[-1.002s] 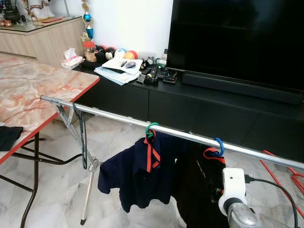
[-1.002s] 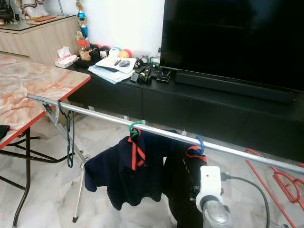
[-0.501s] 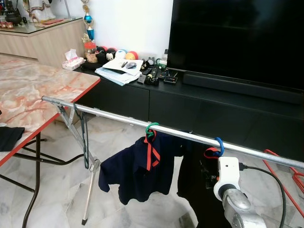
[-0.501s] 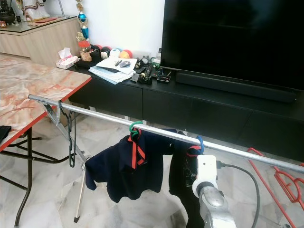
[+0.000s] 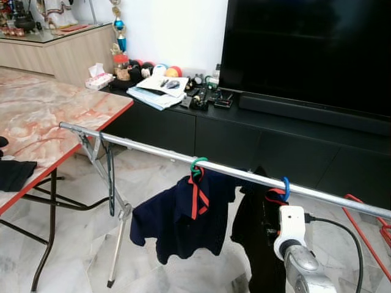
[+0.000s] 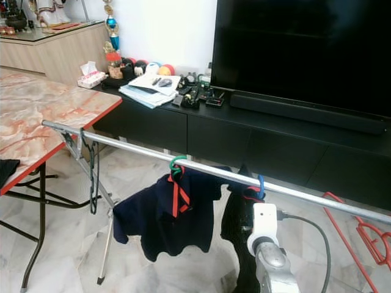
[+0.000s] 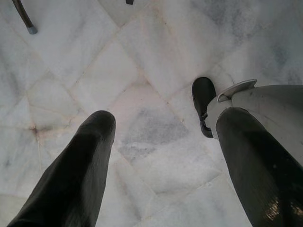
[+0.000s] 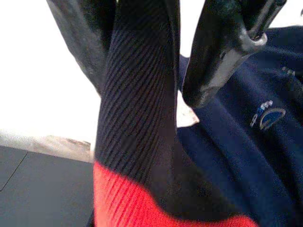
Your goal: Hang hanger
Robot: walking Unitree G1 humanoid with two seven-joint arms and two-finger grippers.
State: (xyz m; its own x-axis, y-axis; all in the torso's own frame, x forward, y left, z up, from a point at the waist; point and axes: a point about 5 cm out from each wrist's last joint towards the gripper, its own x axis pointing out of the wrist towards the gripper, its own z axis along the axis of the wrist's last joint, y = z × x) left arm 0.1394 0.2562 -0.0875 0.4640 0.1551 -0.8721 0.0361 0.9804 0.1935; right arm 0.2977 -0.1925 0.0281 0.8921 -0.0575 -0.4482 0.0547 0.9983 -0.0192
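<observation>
Your right gripper (image 8: 156, 56) pinches the black shirt (image 5: 259, 244) collar; its blue hanger (image 5: 285, 186) hooks the rail (image 5: 153, 148), at 3 o'clock from the navy shirt (image 5: 180, 223). Left gripper (image 7: 161, 156) hangs spread, empty.

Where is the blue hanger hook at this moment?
In the left eye view the blue hanger hook sits on the metal rail, right of the green hanger hook, just above the right gripper's white wrist.
</observation>
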